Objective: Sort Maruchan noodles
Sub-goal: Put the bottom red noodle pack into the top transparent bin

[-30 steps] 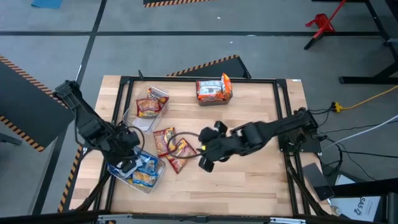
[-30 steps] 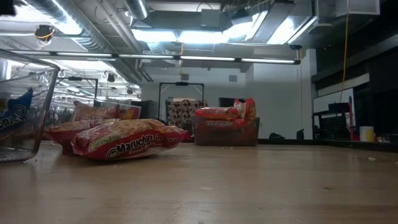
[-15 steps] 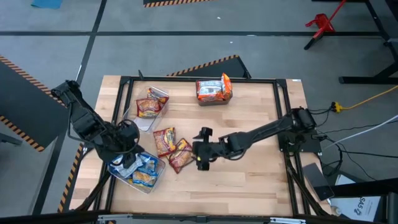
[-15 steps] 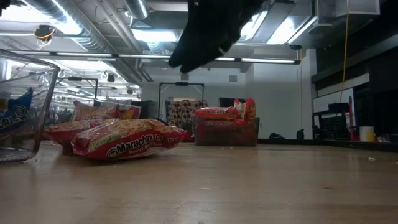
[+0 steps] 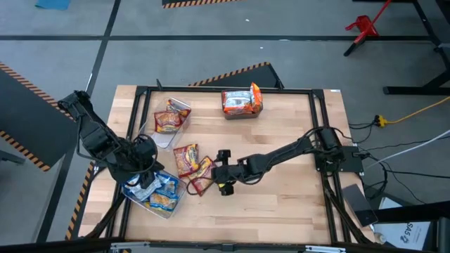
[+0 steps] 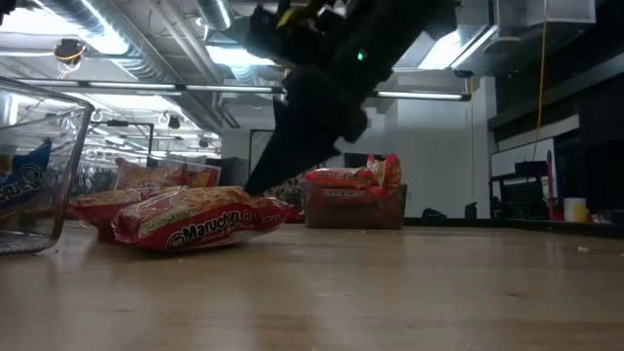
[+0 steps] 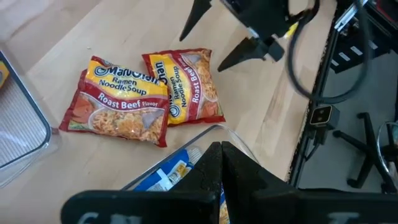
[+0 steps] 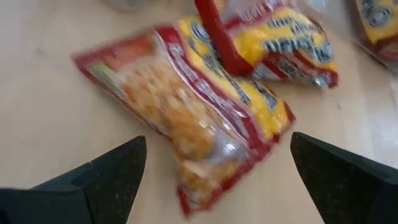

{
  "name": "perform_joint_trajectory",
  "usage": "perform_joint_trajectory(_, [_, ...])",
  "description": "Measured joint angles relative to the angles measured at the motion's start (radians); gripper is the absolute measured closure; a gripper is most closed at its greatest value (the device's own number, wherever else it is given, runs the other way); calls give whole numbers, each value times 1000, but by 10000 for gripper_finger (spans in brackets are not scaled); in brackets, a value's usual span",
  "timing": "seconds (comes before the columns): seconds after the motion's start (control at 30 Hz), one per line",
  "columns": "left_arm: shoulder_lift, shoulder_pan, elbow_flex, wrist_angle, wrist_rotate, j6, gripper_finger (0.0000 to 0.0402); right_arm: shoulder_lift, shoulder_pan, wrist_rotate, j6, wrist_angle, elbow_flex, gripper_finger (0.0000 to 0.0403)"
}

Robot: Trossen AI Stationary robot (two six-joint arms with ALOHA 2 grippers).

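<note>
Two red Roast Beef noodle packets lie flat on the wood, overlapping, left of the table's middle: one [image 5: 185, 159] and a nearer one [image 5: 202, 176] [image 8: 193, 118]. My right gripper [image 5: 216, 173] [image 8: 217, 142] is open, slanting down over the nearer packet, with a finger on either side just above it [image 6: 255, 183]. My left gripper [image 5: 144, 169] [image 7: 221, 165] is shut on nothing, above the near-left clear bin [image 5: 176, 204] that holds blue-and-white packets [image 5: 160, 190].
A clear bin [image 5: 151, 133] at the left holds a red-orange packet [image 5: 169, 121]. Another bin [image 5: 242, 112] at the far middle holds orange packets [image 5: 241, 100]. A black frame [image 5: 225, 90] rims the table. Bare wood lies to the right and near side.
My right gripper has come down from high above the table and gone toward the left edge, rolling as it went, until its fingers stand over the nearer red packet. My left gripper has risen a little over the blue-packet bin. The packets have not moved.
</note>
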Motion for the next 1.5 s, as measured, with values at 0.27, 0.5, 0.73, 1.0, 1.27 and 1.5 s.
perform_joint_trajectory(0.27, [0, 0, 0, -14, -26, 0, 401, 62, -20, -23, -48, 0, 1, 22])
perform_joint_trajectory(0.5, [0, 0, 0, -26, -27, 0, 401, 94, -18, -1, -43, 13, 2, 70])
perform_joint_trajectory(0.73, [0, 0, 0, -30, -28, 0, 401, 99, -17, -8, 17, -7, 3, 218])
perform_joint_trajectory(1.0, [0, 0, 0, -41, -28, 0, 401, 99, -19, -110, 136, -51, 20, 387])
perform_joint_trajectory(1.27, [-2, 0, 0, -44, -28, 0, 401, 96, 9, -137, 156, -369, 213, 397])
perform_joint_trajectory(1.5, [-77, 0, 0, 13, -53, -19, 401, 93, 15, -110, 138, -590, 469, 399])
